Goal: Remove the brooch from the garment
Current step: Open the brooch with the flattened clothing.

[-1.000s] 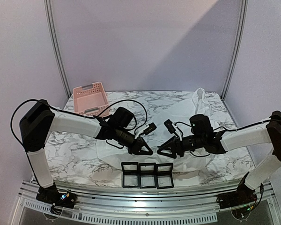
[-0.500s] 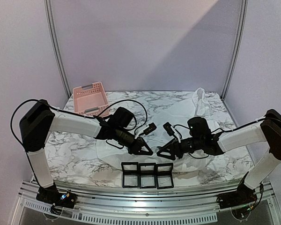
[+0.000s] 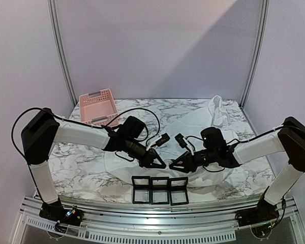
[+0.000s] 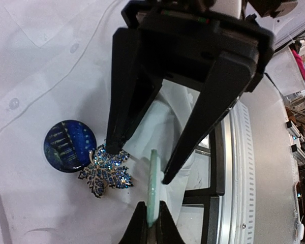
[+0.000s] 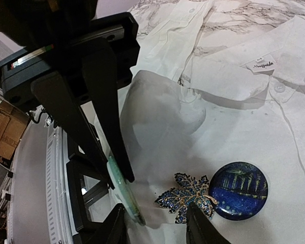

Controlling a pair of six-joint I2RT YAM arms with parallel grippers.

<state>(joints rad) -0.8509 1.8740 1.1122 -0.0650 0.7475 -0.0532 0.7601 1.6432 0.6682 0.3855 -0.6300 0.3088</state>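
The white garment (image 3: 193,122) lies spread over the marble table. Pinned to it are a blue jewelled leaf brooch (image 4: 107,174) and a round dark-blue brooch (image 4: 70,146); a thin pale-green disc brooch (image 4: 152,178) is held up in the air above it. My left gripper (image 4: 151,208) is shut on the lower edge of that green disc. My right gripper (image 5: 155,206) faces it, open. Its fingers straddle the green disc (image 5: 123,195), with both tips in the air above the leaf brooch (image 5: 190,195). The two grippers nearly meet in the top view.
A row of three black square frames (image 3: 160,189) stands just in front of the grippers at the table's near edge. A pink basket (image 3: 98,107) sits at the back left. The shirt's sleeve bunches up at the back right (image 3: 217,109).
The right arm has come down a little and its jaws have narrowed. The left arm and the green disc it grips have stayed put.
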